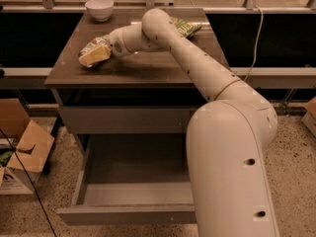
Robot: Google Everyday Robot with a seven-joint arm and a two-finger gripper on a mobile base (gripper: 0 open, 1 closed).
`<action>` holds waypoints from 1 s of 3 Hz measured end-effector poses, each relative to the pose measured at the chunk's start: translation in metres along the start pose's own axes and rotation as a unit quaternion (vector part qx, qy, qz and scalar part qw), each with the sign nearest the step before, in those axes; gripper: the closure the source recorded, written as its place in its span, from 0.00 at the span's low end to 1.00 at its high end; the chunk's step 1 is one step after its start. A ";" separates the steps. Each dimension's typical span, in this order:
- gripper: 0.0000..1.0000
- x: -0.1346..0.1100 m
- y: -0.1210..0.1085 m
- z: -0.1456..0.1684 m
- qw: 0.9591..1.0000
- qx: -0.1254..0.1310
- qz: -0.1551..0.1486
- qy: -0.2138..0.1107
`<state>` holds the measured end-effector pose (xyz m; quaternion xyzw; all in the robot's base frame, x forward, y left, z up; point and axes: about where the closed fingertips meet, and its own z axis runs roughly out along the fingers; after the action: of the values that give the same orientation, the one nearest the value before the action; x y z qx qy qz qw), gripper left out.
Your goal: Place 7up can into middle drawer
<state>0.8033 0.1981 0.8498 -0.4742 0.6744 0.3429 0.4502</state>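
jaws closing on the 7up can; we see it tilted in the gripper over the left part of the worktop. arm reaches in from the right. white bowl at back left, green crisp bag at back right. below, we note the middle drawer pulled open, well apart from the can.
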 end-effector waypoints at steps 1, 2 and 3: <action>0.49 -0.001 0.001 -0.002 1.000 0.001 -0.001 -0.002; 0.72 -0.009 0.004 -0.008 1.000 0.001 -0.011 -0.010; 0.95 -0.023 0.010 -0.022 0.999 -0.006 -0.029 -0.028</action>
<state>0.7908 0.1892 0.8797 -0.4864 0.6454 0.3468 0.4759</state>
